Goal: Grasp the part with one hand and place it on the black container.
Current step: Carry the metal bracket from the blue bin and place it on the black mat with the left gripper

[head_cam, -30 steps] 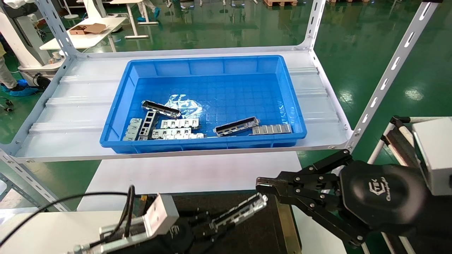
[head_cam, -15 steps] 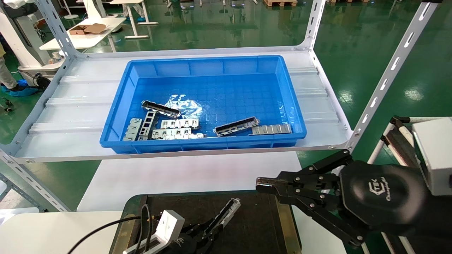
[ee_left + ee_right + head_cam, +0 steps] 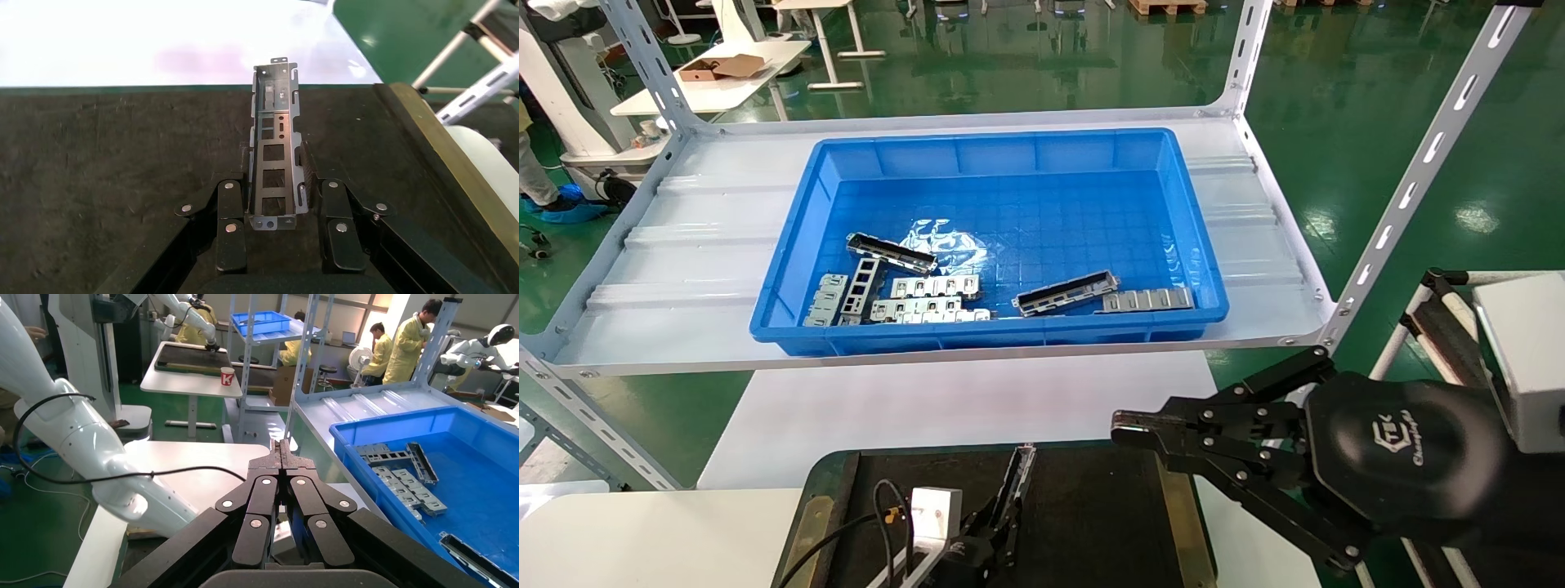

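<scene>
Down low, the left tool clamps the metal channel part just over the black container, so only the set-down and release remain. The right tool hangs pinched shut, empty. Beyond, the blue bin holds more parts.

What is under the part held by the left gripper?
Under the part, clamped in the left gripper, lies the black container. Whether the part touches it cannot be told; the spot beneath is covered.
</scene>
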You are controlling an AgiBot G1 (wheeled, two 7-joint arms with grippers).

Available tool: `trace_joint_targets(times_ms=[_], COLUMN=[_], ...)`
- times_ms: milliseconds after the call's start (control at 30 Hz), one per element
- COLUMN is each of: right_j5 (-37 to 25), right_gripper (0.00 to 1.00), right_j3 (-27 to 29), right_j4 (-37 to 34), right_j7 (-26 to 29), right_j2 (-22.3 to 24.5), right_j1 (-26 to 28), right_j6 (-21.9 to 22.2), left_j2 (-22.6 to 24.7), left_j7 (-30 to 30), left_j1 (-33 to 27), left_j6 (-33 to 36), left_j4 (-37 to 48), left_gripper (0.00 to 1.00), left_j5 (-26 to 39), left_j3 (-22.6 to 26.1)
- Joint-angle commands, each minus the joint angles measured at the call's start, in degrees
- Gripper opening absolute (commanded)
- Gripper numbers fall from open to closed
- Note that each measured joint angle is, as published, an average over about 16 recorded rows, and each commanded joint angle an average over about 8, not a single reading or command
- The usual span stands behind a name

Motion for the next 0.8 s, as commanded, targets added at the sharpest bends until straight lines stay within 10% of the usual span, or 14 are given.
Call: trace_joint_targets(times_ms=[33, 800], right_j5=[0.0, 0.01], right_gripper=[0.0, 0.0], right_j3=[0.0, -0.01], right_j4=[0.0, 0.0], right_j7=[0.0, -0.01], right_j2=[0.0, 0.0], right_j1=[0.0, 0.0], right_j6=[0.0, 0.0], left_j2=[1.62, 7.94], left_j7=[0.37, 2.4], left_j1=[-0.29, -2.25], left_j6=[-3.51, -15.78], left_j4=[-0.01, 0.65], left_gripper=[0.0, 0.0], left_j5=[-1.42, -7.29], left_j3=[0.83, 2.83])
